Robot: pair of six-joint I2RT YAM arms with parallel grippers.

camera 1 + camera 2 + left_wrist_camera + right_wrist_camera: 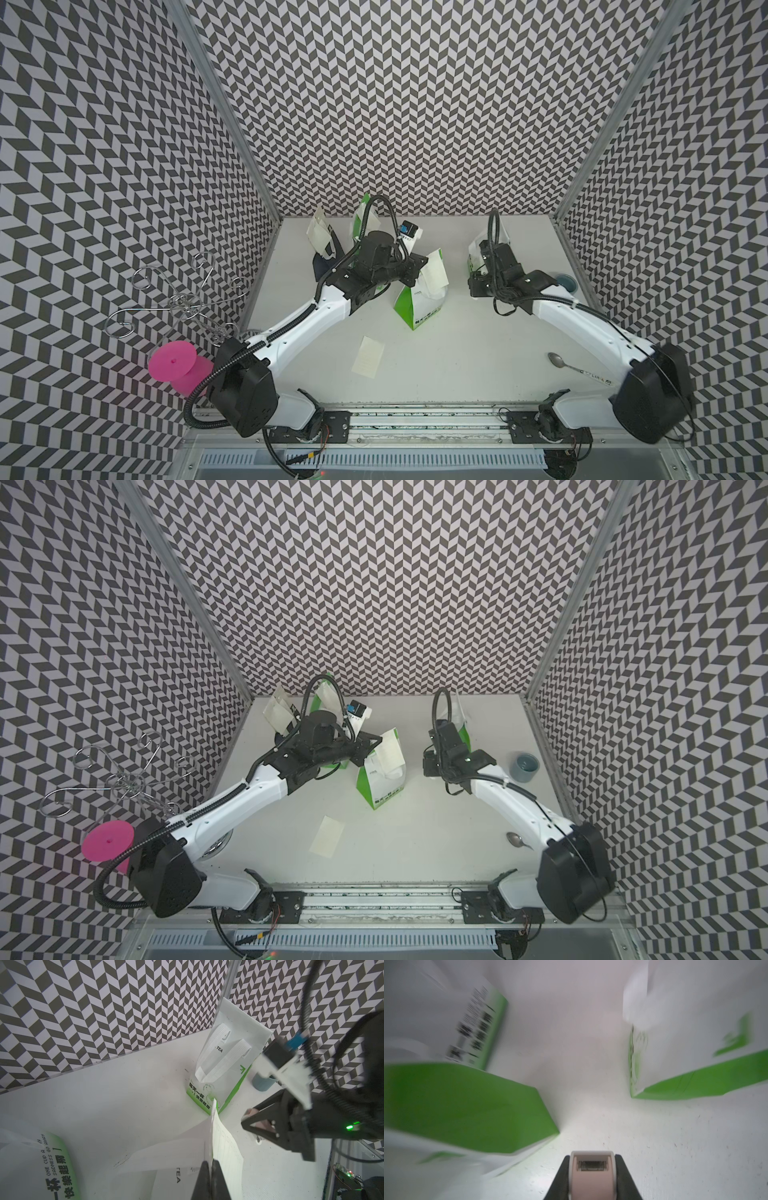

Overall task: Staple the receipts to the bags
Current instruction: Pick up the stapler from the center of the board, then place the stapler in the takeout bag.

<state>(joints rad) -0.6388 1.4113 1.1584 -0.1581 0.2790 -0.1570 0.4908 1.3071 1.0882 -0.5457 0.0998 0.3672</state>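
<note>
Progress: judged incomplete. One loose receipt (368, 356) lies flat on the table (457, 365), near centre, apart from every bag. A slip (320, 235) rests against the navy bag (323, 266) at far left; whether it is stapled cannot be told.

The left gripper (209, 1162), reaching in from the left, is closed on the middle receipt (435, 268) and holds it at the top of the middle green bag (415, 307). The right gripper (591, 1159) clasps the stapler (591, 1180), low between that bag and the right green bag (473, 251), not yet on the paper.

grey-blue cup (524, 766) and spoon (559, 360) rest on the table (457, 353); pink spool (172, 360) by wire hooks (183, 305).
</note>
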